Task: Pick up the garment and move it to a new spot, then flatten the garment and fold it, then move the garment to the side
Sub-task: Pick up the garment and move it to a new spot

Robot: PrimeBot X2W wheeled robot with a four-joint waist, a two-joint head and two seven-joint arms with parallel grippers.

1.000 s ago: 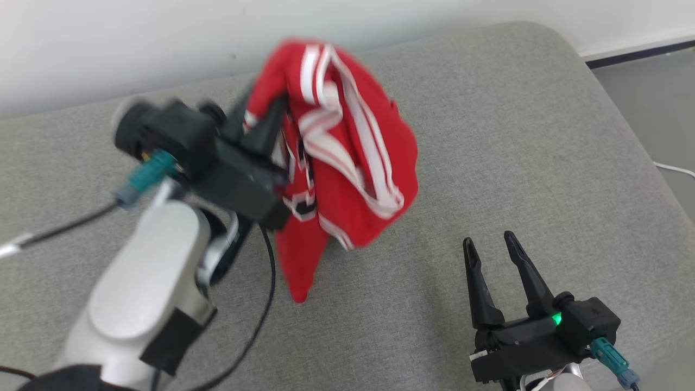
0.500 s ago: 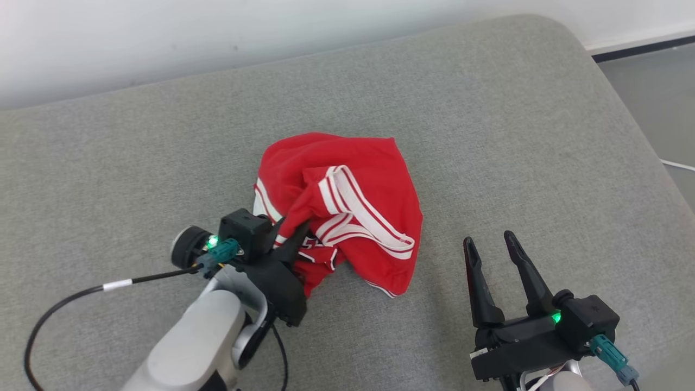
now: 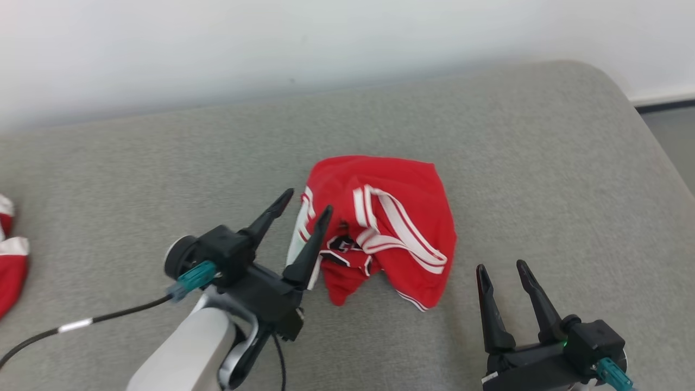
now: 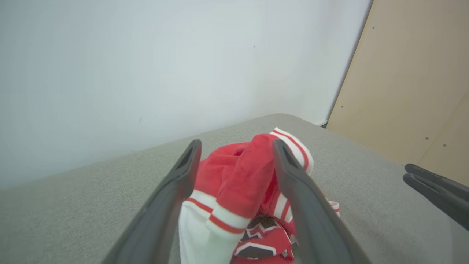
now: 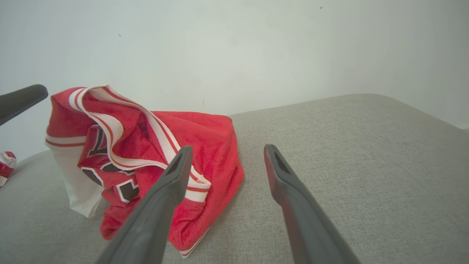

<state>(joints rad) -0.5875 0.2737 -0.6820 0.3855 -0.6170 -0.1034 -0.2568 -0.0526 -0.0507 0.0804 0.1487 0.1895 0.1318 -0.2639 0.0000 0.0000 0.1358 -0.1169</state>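
Garment (image 3: 391,228) heaped on cushion (image 3: 543,163); my left gripper (image 3: 307,202) at its 9 o'clock, right gripper (image 3: 501,267) at 4 o'clock, both spread wide, empty.

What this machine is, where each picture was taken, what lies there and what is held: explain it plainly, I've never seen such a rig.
This is a wheeled robot with two arms, each ending in two long dark fingers for pinching things. The overhead picture comes from a camera on its head, looking down: the left fingers show at lower left, the right fingers at lower right. The other two come from a camera on each wrist, looking along that arm's own fingers. On the grey padded surface lies a crumpled red garment with white stripes; another red cloth peeks in at the far left edge. Nothing is held: both pairs of fingers stand open, the left pair spread at the garment's edge, the right pair apart from it.
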